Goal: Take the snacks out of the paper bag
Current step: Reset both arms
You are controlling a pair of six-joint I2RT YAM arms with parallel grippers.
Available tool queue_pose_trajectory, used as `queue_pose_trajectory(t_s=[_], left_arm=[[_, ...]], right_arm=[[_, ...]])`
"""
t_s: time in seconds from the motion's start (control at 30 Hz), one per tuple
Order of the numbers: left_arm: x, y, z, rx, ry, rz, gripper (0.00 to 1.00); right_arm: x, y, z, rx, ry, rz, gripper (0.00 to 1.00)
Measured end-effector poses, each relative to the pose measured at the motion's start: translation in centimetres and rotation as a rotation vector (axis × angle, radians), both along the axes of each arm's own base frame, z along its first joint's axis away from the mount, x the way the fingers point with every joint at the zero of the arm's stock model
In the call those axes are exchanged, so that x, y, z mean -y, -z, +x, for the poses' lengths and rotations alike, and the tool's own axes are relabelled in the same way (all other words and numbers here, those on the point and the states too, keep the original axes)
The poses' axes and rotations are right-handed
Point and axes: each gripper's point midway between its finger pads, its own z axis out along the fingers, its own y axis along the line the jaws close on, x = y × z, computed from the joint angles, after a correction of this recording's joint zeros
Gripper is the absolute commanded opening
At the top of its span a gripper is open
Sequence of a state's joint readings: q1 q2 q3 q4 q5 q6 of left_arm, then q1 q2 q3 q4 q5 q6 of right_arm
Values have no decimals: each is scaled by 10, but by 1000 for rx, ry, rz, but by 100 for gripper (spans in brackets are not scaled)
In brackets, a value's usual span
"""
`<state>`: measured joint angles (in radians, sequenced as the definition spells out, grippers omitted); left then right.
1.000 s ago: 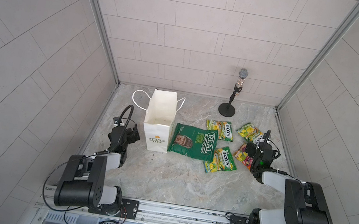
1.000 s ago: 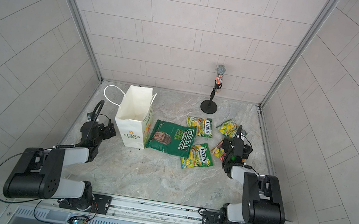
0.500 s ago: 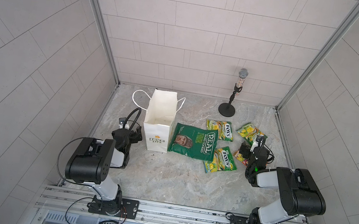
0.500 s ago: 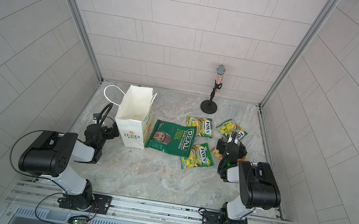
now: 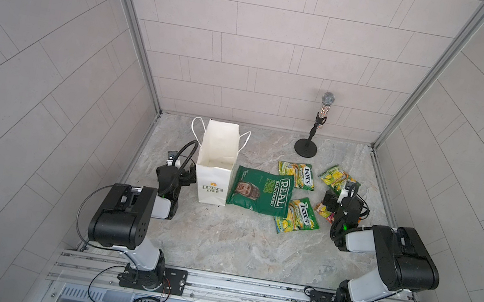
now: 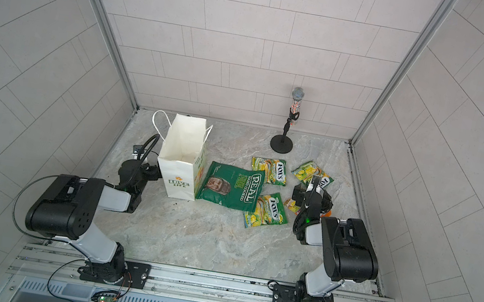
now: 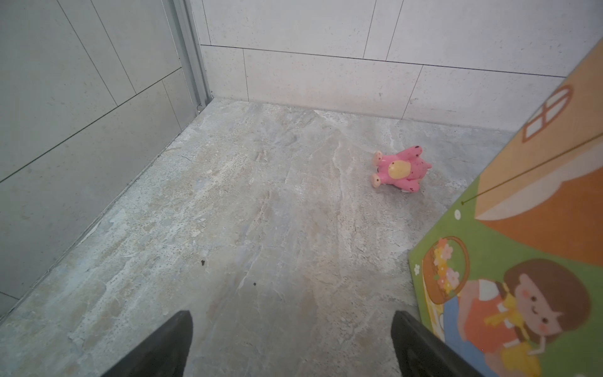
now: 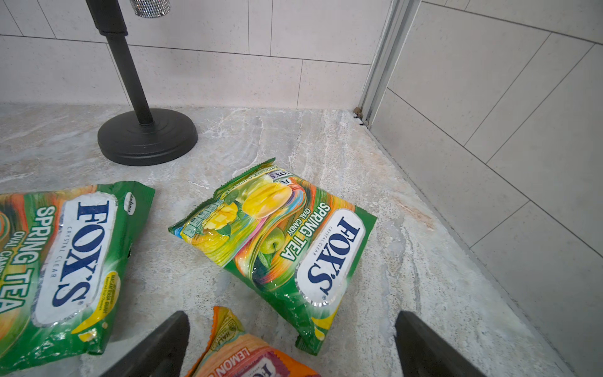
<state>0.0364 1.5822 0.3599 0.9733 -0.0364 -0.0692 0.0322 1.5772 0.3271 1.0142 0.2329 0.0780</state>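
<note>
Upright bag (image 5: 216,167), packets (image 5: 260,191) flat beside it, open floor (image 5: 235,243) in front.
Both arms folded low; left gripper (image 7: 291,318) beside bag, right gripper (image 8: 292,316) over orange packet (image 8: 248,355), jaws spread.

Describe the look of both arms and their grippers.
Both the left arm and right arm have boxy black joint housings, pale grey links and black base plates on a metal rail. Black cables loop over each wrist. The left gripper and right gripper have plain black fingers.
</note>
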Motion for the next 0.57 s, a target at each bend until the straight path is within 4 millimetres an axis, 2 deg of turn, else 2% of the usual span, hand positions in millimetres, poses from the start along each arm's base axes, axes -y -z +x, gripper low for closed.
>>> queue_pose_trajectory(t_s=[0.57], left_arm=[[3, 5, -1, -25, 15, 7, 100]], right_arm=[[0, -1, 0, 6, 0, 0, 99]])
